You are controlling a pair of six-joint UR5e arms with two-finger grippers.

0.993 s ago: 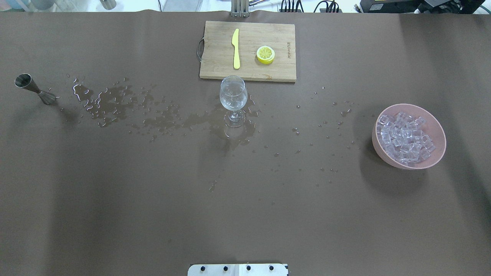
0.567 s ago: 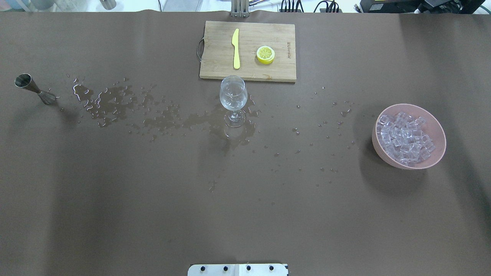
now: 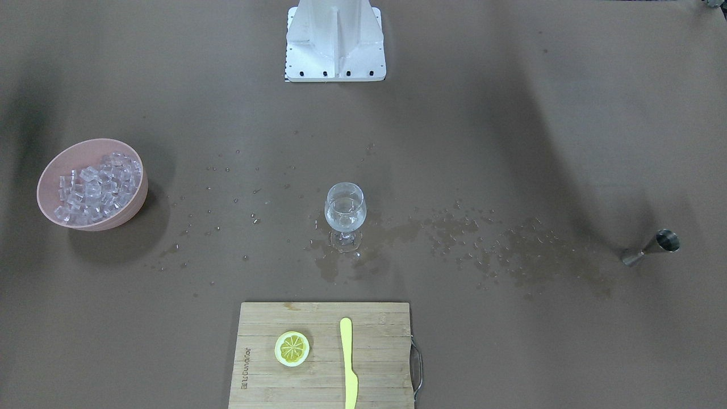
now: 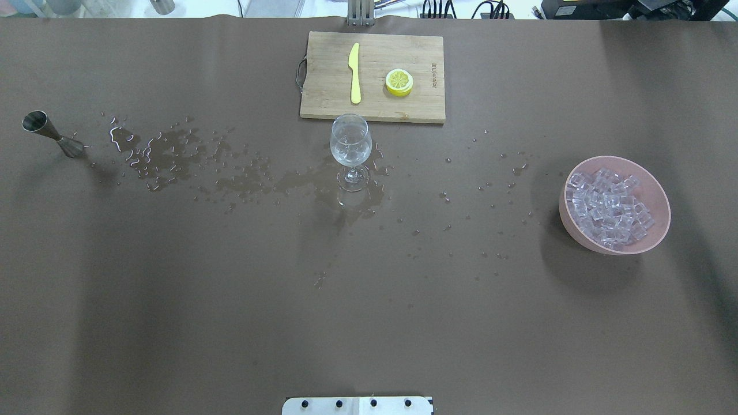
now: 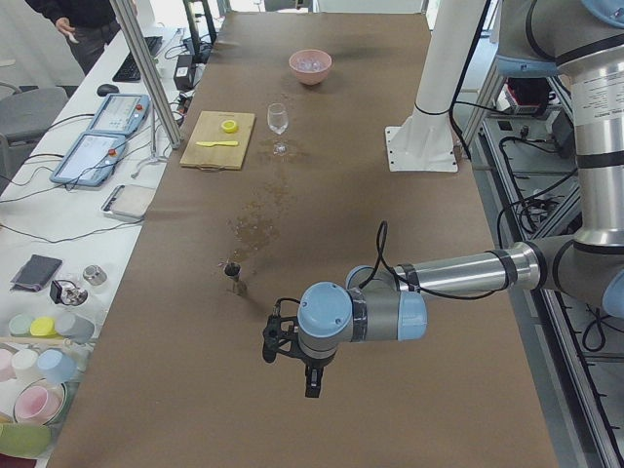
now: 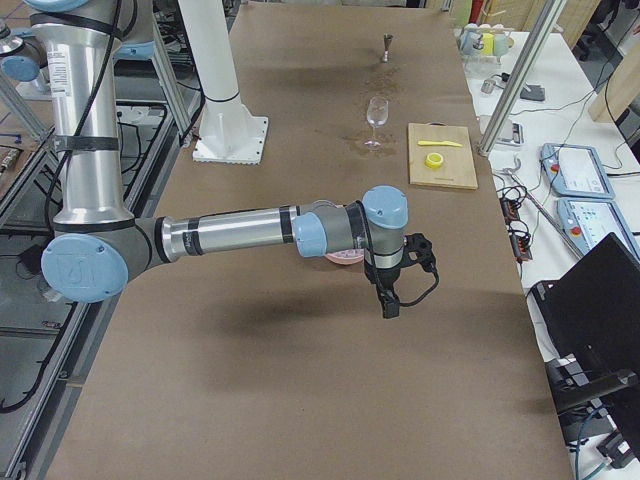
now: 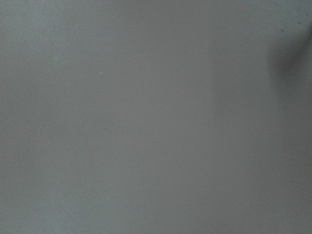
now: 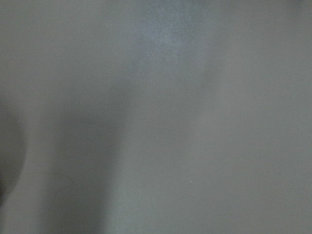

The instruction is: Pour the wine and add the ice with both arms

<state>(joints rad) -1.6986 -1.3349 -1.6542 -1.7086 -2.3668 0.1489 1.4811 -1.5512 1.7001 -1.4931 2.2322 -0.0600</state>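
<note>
A stemmed glass [image 4: 350, 145] stands upright at the table's middle with a little clear wine [image 3: 344, 218] in it. Clear ice [image 4: 609, 208] cubes fill a pink bowl [image 4: 657, 196] on the right. A steel jigger [image 4: 53, 134] stands upright at the far left. Neither arm shows in the overhead or front views. In the left side view my left gripper [image 5: 311, 381] hangs above the table, near the jigger [image 5: 233, 274]. In the right side view my right gripper [image 6: 389, 304] hangs near the bowl [image 6: 340, 259]. Whether either is open or shut I cannot tell. Both wrist views are blank grey.
Spilled liquid [image 4: 173, 153] spreads in puddles and drops from the jigger to the glass and beyond. A wooden cutting board [image 4: 323, 86] behind the glass holds a yellow knife [image 4: 355, 72] and a lemon slice [image 4: 399, 82]. The white pedestal [image 3: 335, 45] stands at the robot's side.
</note>
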